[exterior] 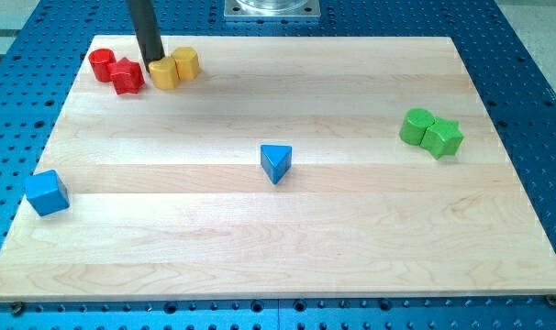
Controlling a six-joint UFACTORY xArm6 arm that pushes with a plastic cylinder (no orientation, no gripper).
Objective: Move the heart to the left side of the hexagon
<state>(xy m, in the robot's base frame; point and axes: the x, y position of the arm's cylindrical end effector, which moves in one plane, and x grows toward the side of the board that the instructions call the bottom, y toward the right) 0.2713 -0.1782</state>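
Observation:
The yellow heart lies at the view's top left, touching the yellow hexagon on the hexagon's left and slightly below it. My tip comes down from the view's top and stands at the heart's upper left edge, between the heart and the red star. The rod hides part of the heart's left side.
A red cylinder touches the red star at the far top left. A blue triangle sits near the board's middle. A blue cube is at the left edge. A green cylinder and green star touch at the right.

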